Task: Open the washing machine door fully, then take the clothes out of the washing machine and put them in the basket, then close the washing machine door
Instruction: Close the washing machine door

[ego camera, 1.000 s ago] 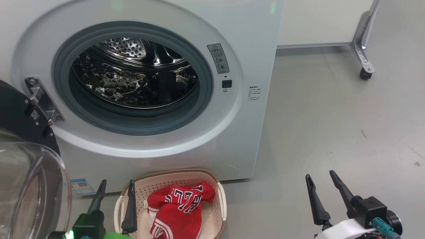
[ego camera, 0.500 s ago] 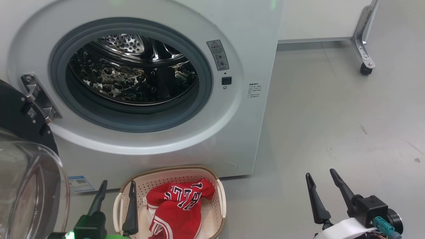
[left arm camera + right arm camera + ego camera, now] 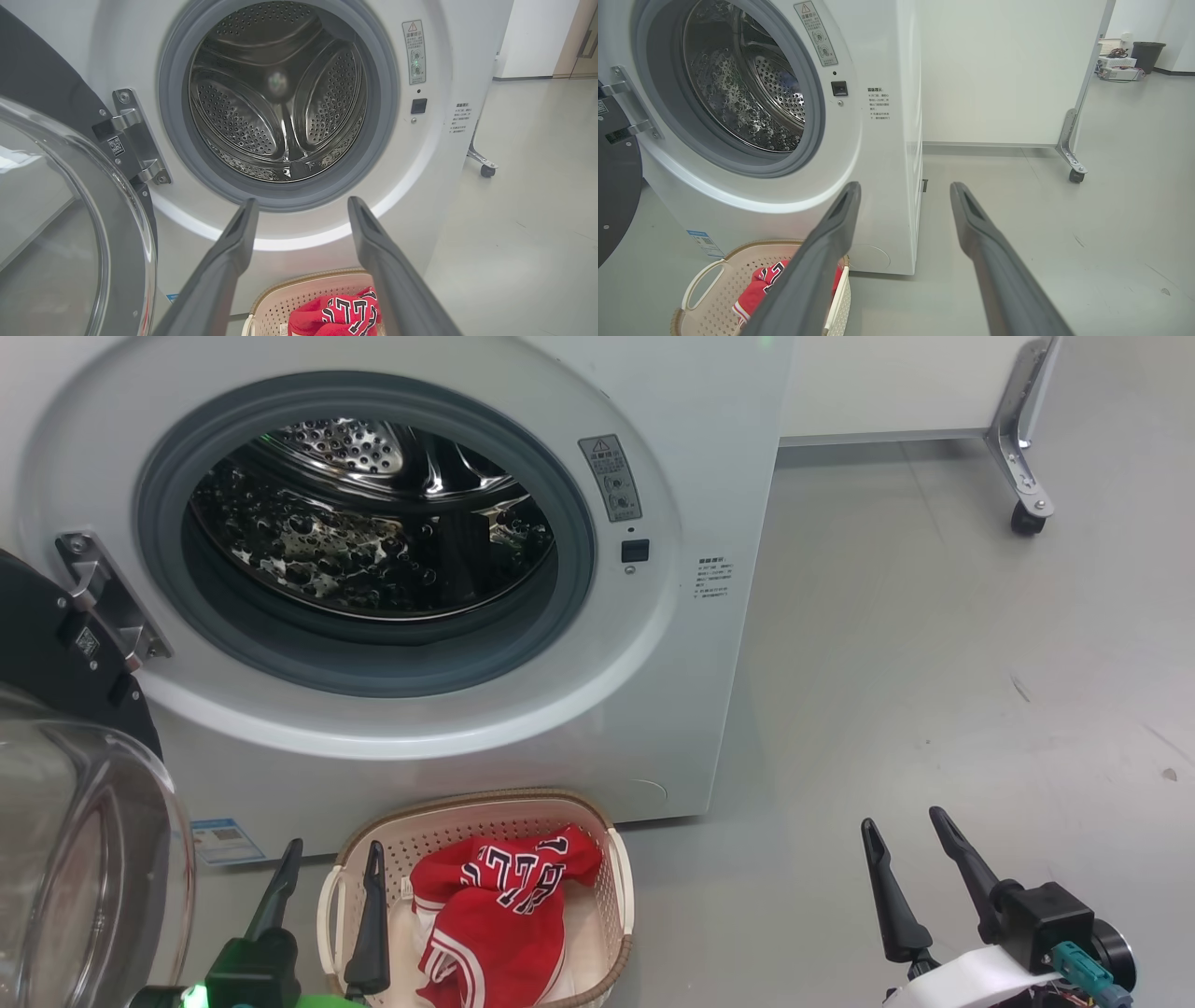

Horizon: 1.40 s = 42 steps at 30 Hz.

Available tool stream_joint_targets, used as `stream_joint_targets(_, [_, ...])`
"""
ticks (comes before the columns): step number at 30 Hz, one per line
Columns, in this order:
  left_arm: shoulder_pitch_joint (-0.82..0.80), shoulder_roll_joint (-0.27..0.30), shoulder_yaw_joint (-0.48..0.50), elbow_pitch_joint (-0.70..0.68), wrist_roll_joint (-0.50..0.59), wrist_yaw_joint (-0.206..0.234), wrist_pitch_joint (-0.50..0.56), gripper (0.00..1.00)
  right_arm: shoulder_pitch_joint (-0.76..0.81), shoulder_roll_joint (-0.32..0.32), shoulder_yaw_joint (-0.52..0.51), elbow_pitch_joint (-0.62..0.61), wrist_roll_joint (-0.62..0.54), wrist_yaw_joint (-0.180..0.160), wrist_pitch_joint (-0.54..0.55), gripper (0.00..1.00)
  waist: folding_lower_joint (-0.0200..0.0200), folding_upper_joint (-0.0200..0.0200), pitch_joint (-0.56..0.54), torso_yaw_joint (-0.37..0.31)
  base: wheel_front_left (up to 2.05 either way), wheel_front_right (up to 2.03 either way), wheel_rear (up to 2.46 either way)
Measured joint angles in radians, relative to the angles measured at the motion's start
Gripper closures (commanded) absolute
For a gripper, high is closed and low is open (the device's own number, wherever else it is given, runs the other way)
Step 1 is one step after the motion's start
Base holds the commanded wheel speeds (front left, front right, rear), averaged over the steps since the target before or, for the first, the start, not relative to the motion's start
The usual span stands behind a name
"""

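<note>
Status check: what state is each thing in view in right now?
washing machine door: open, swung out left.
washing machine: drum empty.
clothes: in the basket.
basket: on the floor, holding the clothes.
left gripper: open, empty.
right gripper: open, empty.

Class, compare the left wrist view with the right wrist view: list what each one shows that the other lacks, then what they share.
Left wrist view: the clear glass bowl of the washing machine door, and the drum's back wall seen straight on.
Right wrist view: the plain white side of the washing machine, and a dark bin far off.
Both: the door hinge, the grey rubber ring, the basket holding the clothes, a caster.
</note>
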Motion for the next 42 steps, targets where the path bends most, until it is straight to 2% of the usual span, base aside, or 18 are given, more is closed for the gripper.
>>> stream_joint_targets(26, [0.001, 0.0, -0.014, -0.046, 0.012, 0.001, 0.026, 0.0, 0.0, -0.012, -0.004, -0.017, 0.001, 0.0, 0.003, 0.0, 0.0, 0.0, 0.029, 0.009, -1.0, 1.0, 0.0])
stream_joint_targets(42, [0.001, -0.001, -0.028, -0.062, 0.012, 0.001, 0.035, 0.0, -0.001, -0.013, -0.004, -0.017, 0.001, -0.005, 0.003, 0.0, 0.0, 0.0, 0.026, 0.015, -0.45, 0.45, 0.0])
